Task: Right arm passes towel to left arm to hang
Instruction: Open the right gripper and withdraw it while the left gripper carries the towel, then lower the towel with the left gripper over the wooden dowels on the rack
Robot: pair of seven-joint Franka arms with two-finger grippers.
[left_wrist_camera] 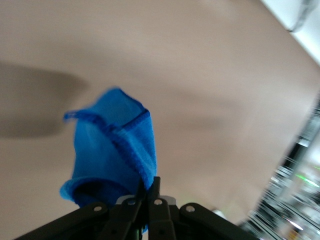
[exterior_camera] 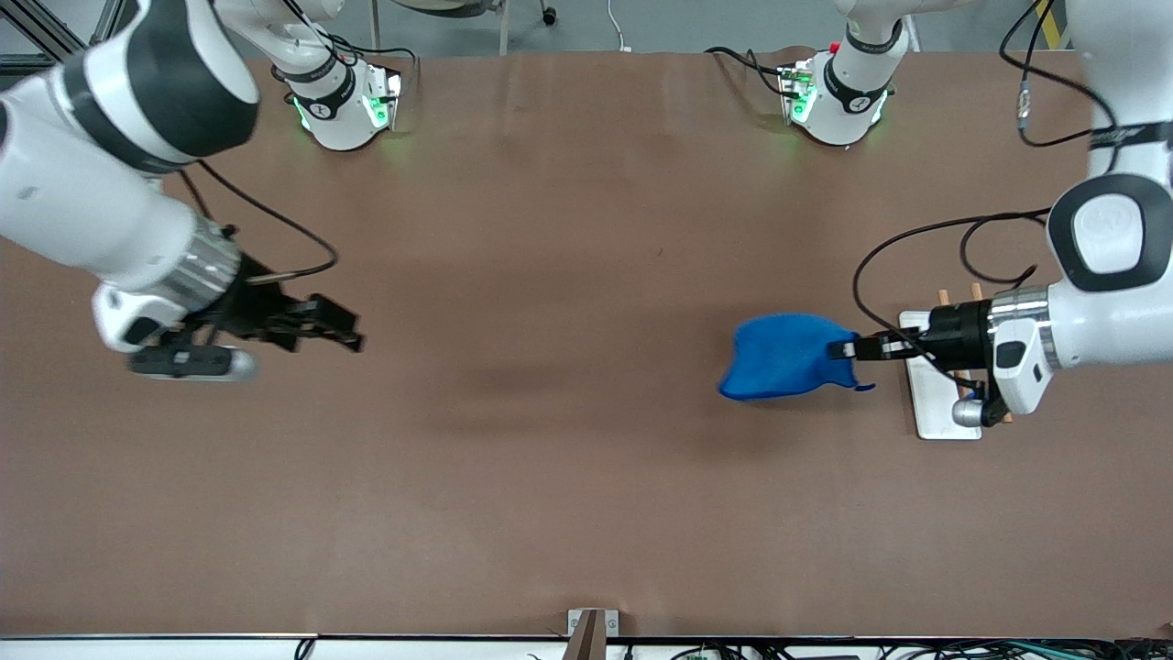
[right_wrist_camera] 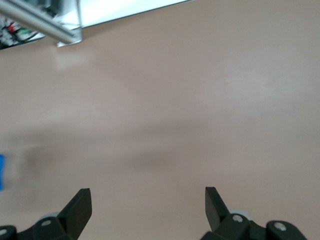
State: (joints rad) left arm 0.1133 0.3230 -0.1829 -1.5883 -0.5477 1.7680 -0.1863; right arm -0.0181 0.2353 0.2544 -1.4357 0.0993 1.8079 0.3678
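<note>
The bright-blue towel hangs bunched in the air over the table toward the left arm's end. My left gripper is shut on one edge of it. In the left wrist view the towel shows its darker stitched hem and a corner loop, and it is pinched between the closed fingers of the left gripper. My right gripper hovers over the table toward the right arm's end, open and holding nothing. In the right wrist view the right gripper has its fingers wide apart over bare table, and a sliver of the towel shows at the frame's edge.
A white base plate with wooden pegs sits under the left arm's wrist. Black cables loop above it. A small bracket stands at the table's edge nearest the front camera.
</note>
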